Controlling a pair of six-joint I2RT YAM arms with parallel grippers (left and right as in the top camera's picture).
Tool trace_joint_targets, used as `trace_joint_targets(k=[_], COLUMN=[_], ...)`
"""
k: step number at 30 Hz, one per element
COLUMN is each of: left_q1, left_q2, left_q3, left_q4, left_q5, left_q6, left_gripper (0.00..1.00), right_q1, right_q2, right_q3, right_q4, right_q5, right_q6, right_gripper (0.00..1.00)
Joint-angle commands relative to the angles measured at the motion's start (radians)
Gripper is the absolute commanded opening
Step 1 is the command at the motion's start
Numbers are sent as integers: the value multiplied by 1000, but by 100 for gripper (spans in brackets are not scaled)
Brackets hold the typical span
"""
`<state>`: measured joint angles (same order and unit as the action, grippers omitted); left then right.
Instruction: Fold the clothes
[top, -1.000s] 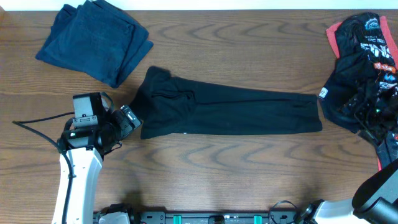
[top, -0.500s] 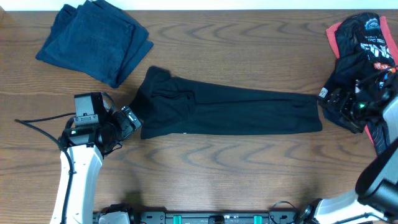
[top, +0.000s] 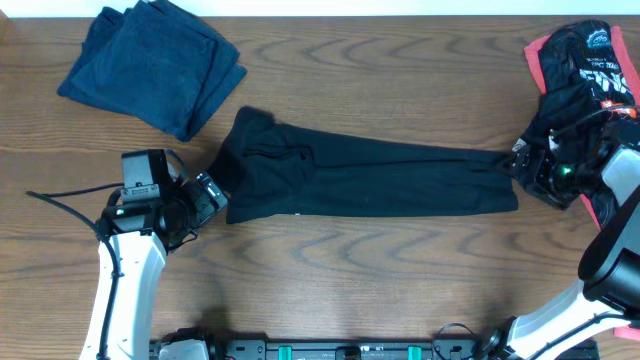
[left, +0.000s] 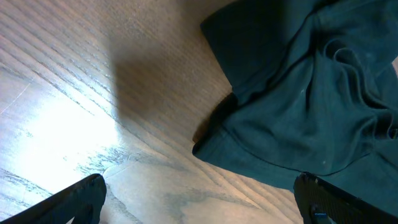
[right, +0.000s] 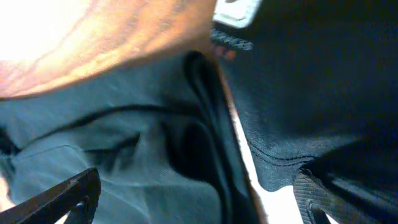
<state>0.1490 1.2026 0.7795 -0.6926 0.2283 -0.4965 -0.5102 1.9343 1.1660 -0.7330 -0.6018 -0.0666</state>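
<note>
Just swung right gripper (top: 522, 165) off the pile (top: 585, 70) to the right end of the long black garment (top: 370, 178), stretched out flat in the middle. Kept left gripper (top: 212, 192) parked at its left end. Fingers spread wide on both, nothing held. Looks set for pinching both ends to fold.

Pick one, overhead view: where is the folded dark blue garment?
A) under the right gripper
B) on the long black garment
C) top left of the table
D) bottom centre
C: the folded dark blue garment sits at the top left, up and left of the long black garment, not on it.
</note>
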Motion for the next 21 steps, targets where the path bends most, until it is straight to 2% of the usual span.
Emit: trace_joint_targets(k=[1, 4, 8, 16, 21], left_q1=[4, 4, 4, 4, 4], left_q2=[6, 6, 6, 6, 6], left_q3=[-5, -5, -5, -5, -5], left_q4=[-2, -2, -3, -3, -21], left_q5=[-13, -12, -13, -13, -13], left_q6=[6, 6, 6, 7, 7], left_gripper=[98, 98, 98, 98, 98], right_q1=[40, 52, 48, 40, 36], right_q2=[89, 103, 103, 105, 106], right_q3=[-23, -23, -23, -23, -23], right_q4=[9, 36, 79, 232, 248], right_q5=[11, 50, 198, 219, 475], right_q6=[-28, -15, 59, 145, 276], right_gripper=[99, 99, 99, 99, 99])
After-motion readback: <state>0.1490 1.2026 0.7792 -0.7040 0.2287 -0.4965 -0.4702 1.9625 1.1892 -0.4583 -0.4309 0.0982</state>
